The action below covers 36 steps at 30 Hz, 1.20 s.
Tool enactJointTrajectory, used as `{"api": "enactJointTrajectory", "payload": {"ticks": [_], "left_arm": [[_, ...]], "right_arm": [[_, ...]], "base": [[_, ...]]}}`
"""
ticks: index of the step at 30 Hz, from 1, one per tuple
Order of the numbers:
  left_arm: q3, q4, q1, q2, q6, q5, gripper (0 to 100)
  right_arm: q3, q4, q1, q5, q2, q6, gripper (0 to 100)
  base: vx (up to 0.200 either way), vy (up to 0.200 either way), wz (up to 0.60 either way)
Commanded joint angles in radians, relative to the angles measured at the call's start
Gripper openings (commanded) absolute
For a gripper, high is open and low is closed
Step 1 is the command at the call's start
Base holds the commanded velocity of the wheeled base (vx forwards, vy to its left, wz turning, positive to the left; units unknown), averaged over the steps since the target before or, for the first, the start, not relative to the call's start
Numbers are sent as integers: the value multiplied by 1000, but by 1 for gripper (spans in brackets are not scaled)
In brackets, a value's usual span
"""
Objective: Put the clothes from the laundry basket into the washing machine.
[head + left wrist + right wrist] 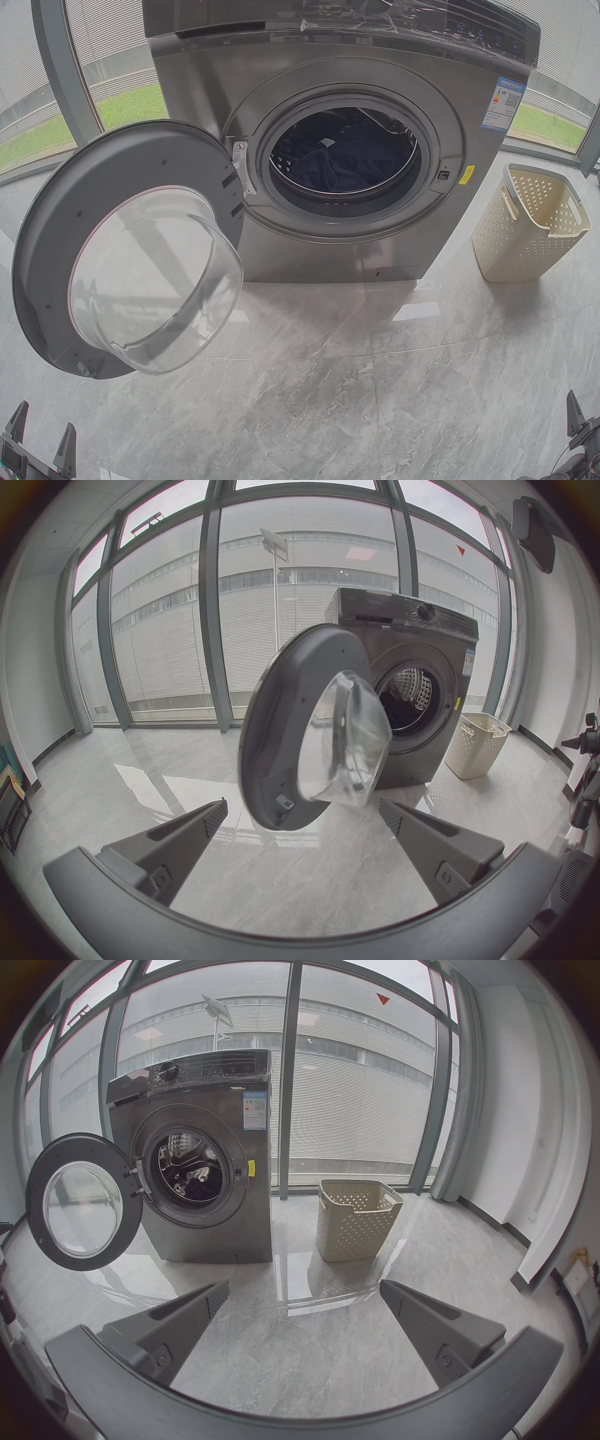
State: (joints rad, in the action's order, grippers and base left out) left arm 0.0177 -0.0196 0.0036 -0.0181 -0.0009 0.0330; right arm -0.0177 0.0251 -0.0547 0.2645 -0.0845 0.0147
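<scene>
Judging by dark clothes [337,165] heaped in the drum of the washing machine [200,81] and a laundry basket [500,244] looking bare on the floor just to the right, seems loading all but finished. Cannot see the very bottom of the basket, though. Left to do, at most: shutting the door [75,206], swung wide on the left. On the left gripper [302,805], jaws spread, grasping nothing; same on the right gripper [304,1285], both low, well apart from the machine.
</scene>
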Motion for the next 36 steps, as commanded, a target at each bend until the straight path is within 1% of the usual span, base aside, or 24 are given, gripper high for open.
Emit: {"api": "enactJointTrajectory", "payload": {"ticks": [1,2,3,4,5,7,10,12,14,18,27,33,36], "left_arm": [[-16,35,-4,17,-1,-18,100],[-18,29,-4,17,-1,-18,100],[-18,24,-4,17,-1,-21,100],[-18,24,-4,17,-2,-22,100],[-18,24,-4,18,-2,-22,100],[-18,24,-4,18,-5,-21,100],[-18,24,-4,18,-4,-21,100],[-18,24,-4,17,-4,-21,100],[-18,24,-4,17,-5,-19,100],[-18,24,-4,17,-7,-21,100],[-18,23,-5,17,-14,-16,100],[-18,23,-5,17,-14,-15,100],[-18,23,-4,17,-14,-16,100]], "right_arm": [[1,-11,78,-136,45,-62,100],[2,-8,68,-168,63,-75,100],[-2,-16,58,-280,84,-75,100],[4,-19,59,-298,81,-61,100],[18,-24,59,-291,74,-27,100],[18,-25,58,-286,77,-15,100],[18,-25,59,-284,75,-27,100],[18,-24,58,-286,77,-27,100],[18,-24,56,-292,78,-27,100],[18,-22,62,-287,77,-33,100],[18,-24,58,-291,77,-28,100],[18,-24,58,-289,77,-28,100],[18,-24,58,-289,77,-28,100]], "base": [[0,0,0],[0,0,0],[0,0,0],[0,0,0],[0,0,0],[0,0,0],[0,0,0],[0,0,0],[0,200,0],[0,200,0],[0,200,0],[0,0,0],[-200,0,0]]}}
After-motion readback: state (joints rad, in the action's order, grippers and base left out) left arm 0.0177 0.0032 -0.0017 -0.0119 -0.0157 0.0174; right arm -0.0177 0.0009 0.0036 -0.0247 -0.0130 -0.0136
